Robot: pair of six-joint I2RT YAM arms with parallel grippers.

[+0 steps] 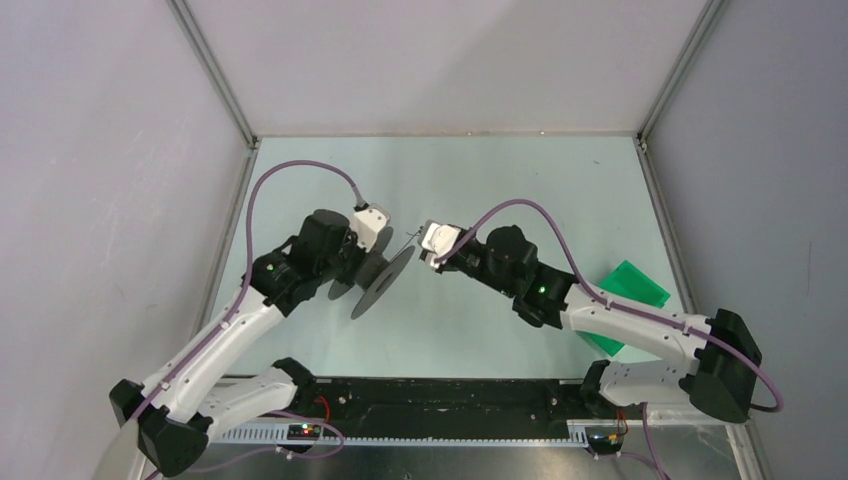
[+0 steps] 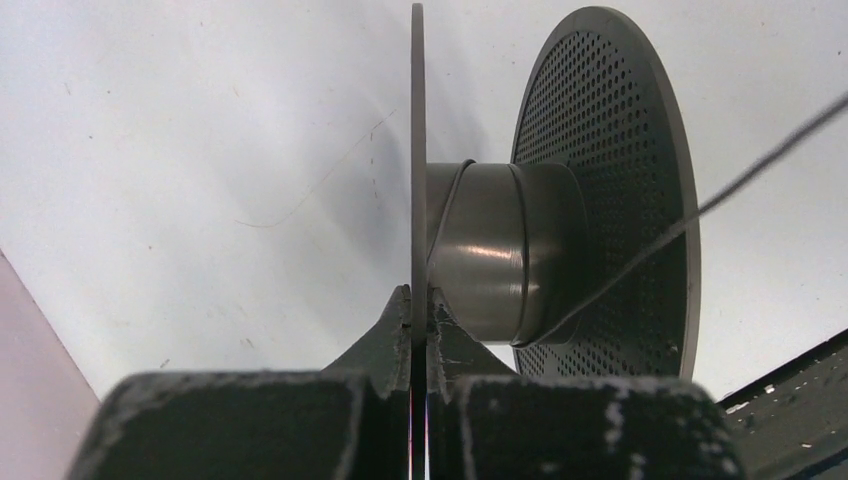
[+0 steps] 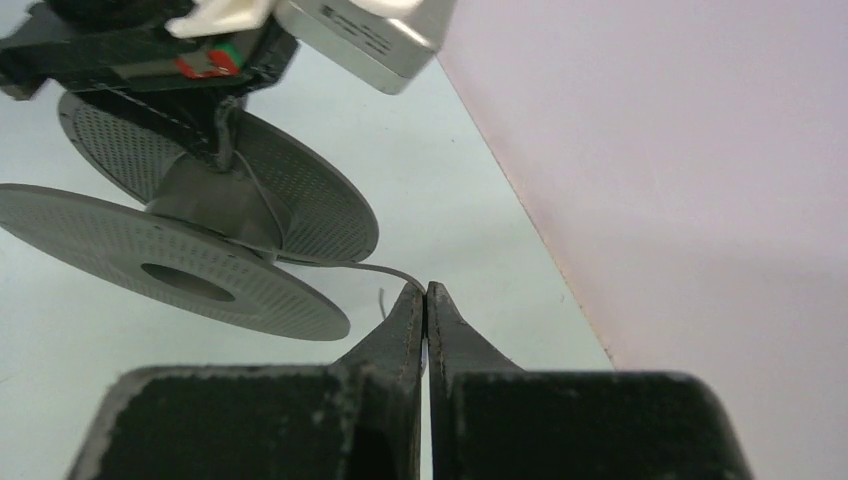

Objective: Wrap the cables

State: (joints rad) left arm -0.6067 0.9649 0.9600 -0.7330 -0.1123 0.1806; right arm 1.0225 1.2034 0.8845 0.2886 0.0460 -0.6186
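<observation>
The left gripper [image 2: 420,312] was closed on the spool [image 2: 505,250], its two fingers [image 2: 385,335] pinching the thin rim of the nearer disc edge-on, so that the hub and the far perforated disc stood out to one side of them. In the overhead view the spool [image 1: 385,280] sat tilted over the middle of the counter [image 1: 520,180], slightly nearer the left edge than the right; whether it touched the surface could not be told. The wire [image 2: 700,210], hair-fine and dark grey, lay in two visible turns around the hub, one close to the gripped disc and one farther along, then left the hub and ran in a straight line up and away toward the other arm. The right gripper [image 3: 426,296] was closed as well, its fingertips pressed together on that wire [image 3: 350,266], which curved from the spool [image 3: 200,210] to the tips, with a short loose end poking out just beside them. The two grippers faced each other near the middle of the counter, close but apart, joined only by the strand. A green sheet [image 1: 632,285] lay near the right edge, partly under the right arm. Purple cords [image 1: 300,170] looped above both arms.
</observation>
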